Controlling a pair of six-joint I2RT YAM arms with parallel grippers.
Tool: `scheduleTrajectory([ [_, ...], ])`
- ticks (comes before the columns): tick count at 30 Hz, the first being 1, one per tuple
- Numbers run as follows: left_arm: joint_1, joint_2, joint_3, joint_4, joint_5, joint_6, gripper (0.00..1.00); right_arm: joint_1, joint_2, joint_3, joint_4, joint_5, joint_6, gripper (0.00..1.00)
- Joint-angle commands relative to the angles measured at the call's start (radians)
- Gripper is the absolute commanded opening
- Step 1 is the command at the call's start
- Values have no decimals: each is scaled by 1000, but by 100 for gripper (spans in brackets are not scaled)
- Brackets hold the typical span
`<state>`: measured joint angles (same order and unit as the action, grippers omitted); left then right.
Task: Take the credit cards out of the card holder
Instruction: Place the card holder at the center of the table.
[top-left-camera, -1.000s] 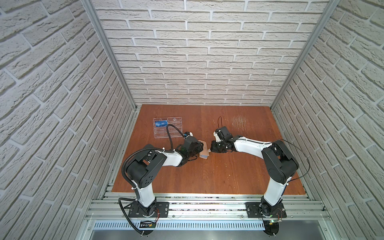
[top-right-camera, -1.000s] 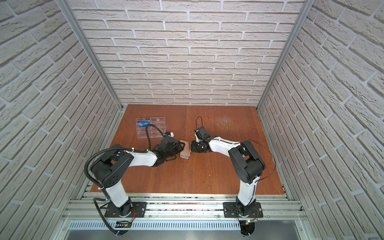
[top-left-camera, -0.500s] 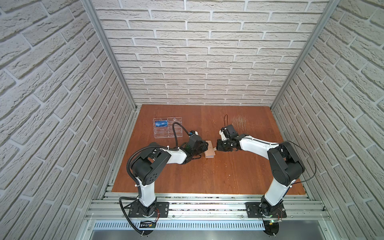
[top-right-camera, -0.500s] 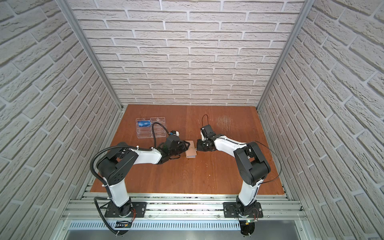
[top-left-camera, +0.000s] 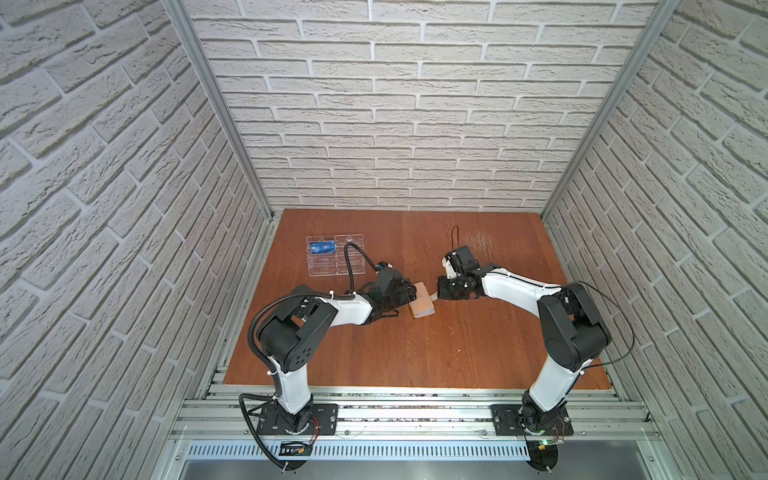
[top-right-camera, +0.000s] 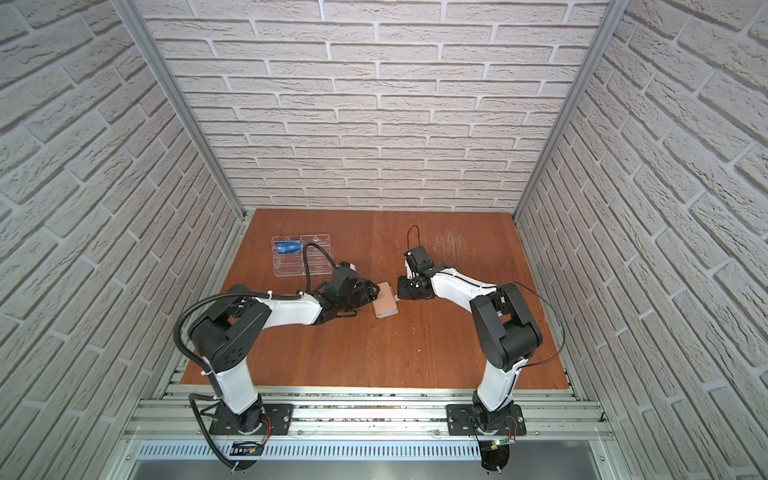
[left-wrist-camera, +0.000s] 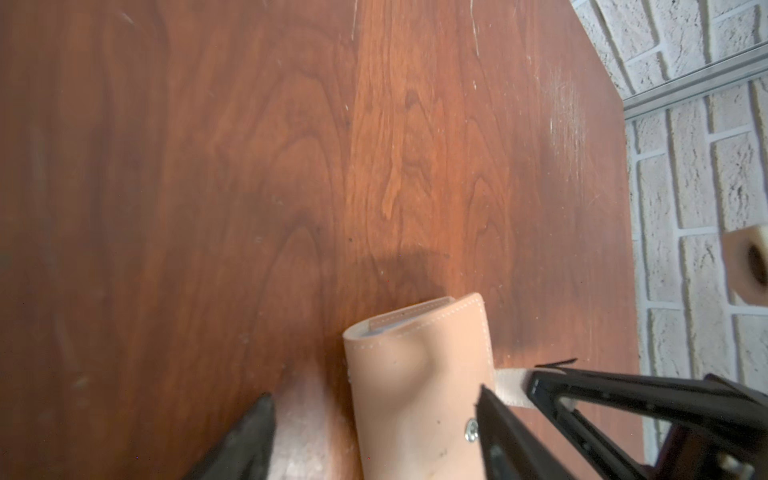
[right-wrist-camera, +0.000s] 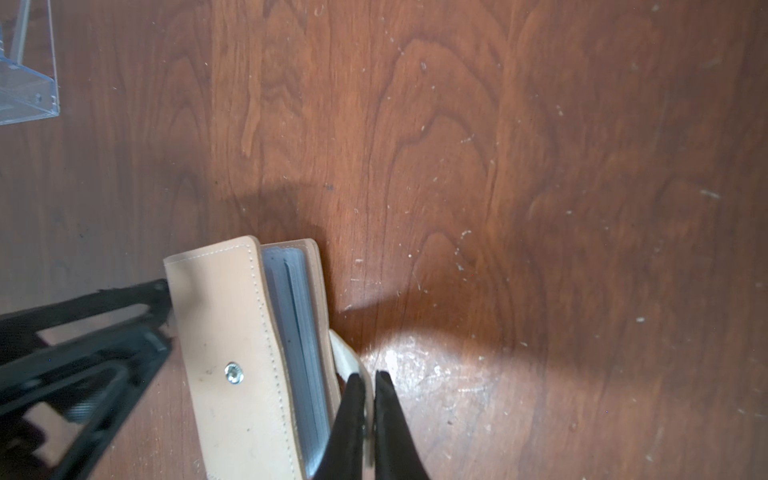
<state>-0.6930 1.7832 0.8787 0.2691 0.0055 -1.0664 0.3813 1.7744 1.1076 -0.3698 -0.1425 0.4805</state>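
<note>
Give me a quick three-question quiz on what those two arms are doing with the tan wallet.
1. True or false: the right gripper pinches the strap of the holder.
2. The visible blue card sits: A) in the clear rack, B) under the holder, C) inside the holder.
3. Fill in: the left gripper has its jaws ____ around the holder.
Key: 1 true; 2 A; 3 open.
</note>
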Motion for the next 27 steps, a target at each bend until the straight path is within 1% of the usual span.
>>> scheduleTrajectory([
  [1,16,-92,17,-78,-37,45,95,-8,-50,-3,-16,10,-16,15],
  [2,19,-114,12,-94,-40,52,98,-7,-54,-4,-20,10,-15,19],
  [4,25,-153,0,-121,-43,61,98,-7,-65,-5,-24,3,-17,25],
  [8,27,-241,-35,-172,-74,89,98,-3,-119,-22,-34,1,-11,46],
  [10,29,-275,-69,-160,-71,73,98,2,-159,-50,-30,-2,2,53],
  [12,32,-311,-120,-111,-48,41,98,4,-211,-102,21,-49,39,60],
  [14,32,-349,-161,-81,-44,19,98,20,-250,-136,54,-71,73,63],
  [17,38,-412,-205,-65,-40,11,98,71,-254,-128,55,-68,93,65],
  [21,65,-492,-248,-64,-14,14,98,106,-211,-120,103,-84,126,63],
  [27,98,-601,-325,-39,20,9,98,113,-134,-118,158,-93,153,62],
])
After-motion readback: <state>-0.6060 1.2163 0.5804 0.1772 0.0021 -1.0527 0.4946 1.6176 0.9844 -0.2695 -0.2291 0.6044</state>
